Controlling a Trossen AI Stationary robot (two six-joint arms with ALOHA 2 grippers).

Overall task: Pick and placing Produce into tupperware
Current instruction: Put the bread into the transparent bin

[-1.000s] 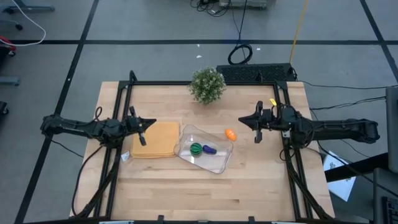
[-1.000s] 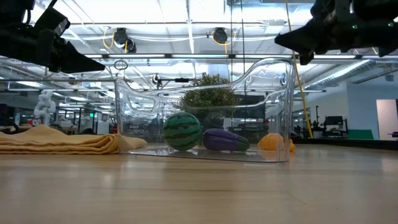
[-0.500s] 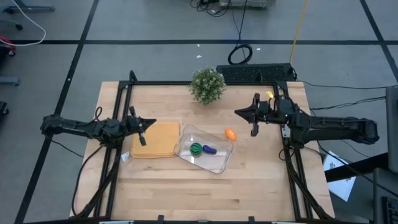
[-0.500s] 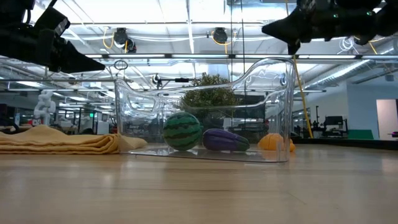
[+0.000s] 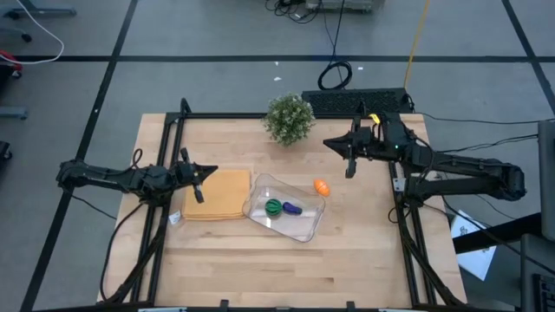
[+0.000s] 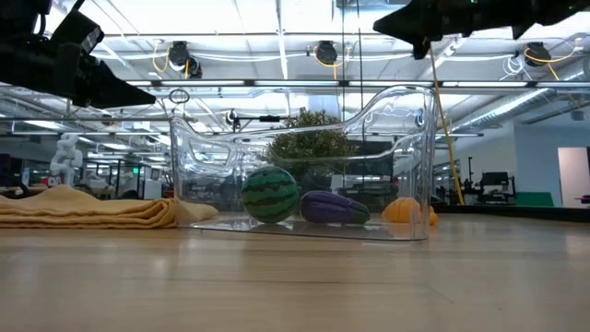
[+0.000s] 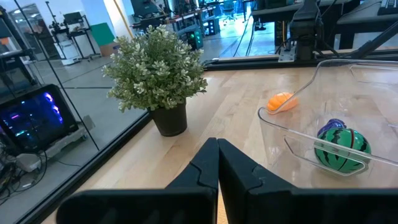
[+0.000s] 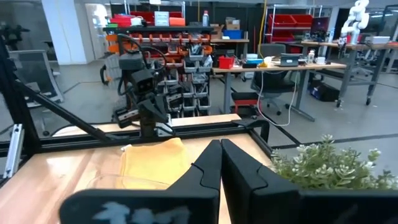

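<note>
The clear tupperware [image 5: 286, 208] lies mid-table and holds the round green piece [image 5: 273, 206] and the long purple piece [image 5: 292, 208], both resting on its floor [image 6: 304, 226]. The orange piece [image 5: 322, 186] lies on the table just outside its far right wall [image 6: 406, 210]. My right gripper [image 5: 328, 144] is shut and empty, high above the table right of the potted plant. My left gripper [image 5: 213, 171] is shut and empty, hovering over the tan mat's left part; in its wrist view the green piece [image 7: 341, 148] and the orange piece [image 7: 280, 101] show.
A potted plant [image 5: 289, 117] stands at the table's far edge. A folded tan mat [image 5: 218, 194] lies left of the tupperware. A black frame [image 5: 173, 147] runs along the table's left, far and right sides. Bare wood lies toward the near edge [image 5: 277, 269].
My right gripper has risen and gone toward the table's far edge and a little leftward, toward the potted plant, staying shut and empty. The produce and the tupperware have not moved.
</note>
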